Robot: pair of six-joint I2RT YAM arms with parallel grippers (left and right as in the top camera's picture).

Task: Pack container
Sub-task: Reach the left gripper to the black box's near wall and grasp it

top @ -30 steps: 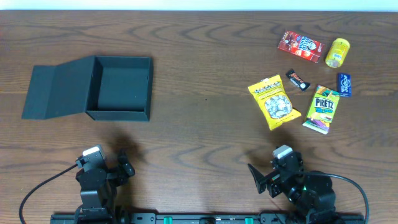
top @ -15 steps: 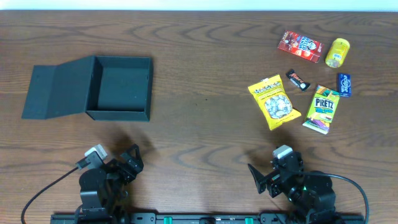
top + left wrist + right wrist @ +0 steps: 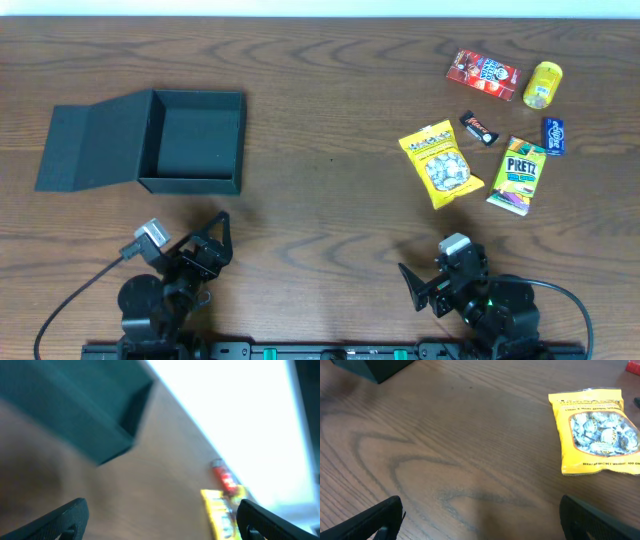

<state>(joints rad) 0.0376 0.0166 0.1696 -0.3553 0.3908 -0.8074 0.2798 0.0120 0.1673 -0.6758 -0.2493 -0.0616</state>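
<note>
At the near edge, both pairs of fingers spread

Nearest, in front of the container (image 3: 190, 140), the left fingers (image 3: 67, 515) stand wide apart and empty. The right fingers (image 3: 377, 520), well off to the container's right, are likewise spread and hold nothing. Farther back on the worktop (image 3: 330, 210) sits the dark container, its flap lid (image 3: 90, 145) lying open on its left. A yellow bag (image 3: 440, 165) lies well to the container's right.

You have a dark wood-grain table (image 3: 330, 200), at its far right a red snack box (image 3: 482, 72), a yellow tub (image 3: 543, 84) just beside it, a small dark candy bar (image 3: 478, 127), a blue wrapper (image 3: 554, 135), a yellow window bag of sweets (image 3: 441, 163), a green-and-yellow Pretz pack (image 3: 518, 175) just beside that bag
</note>
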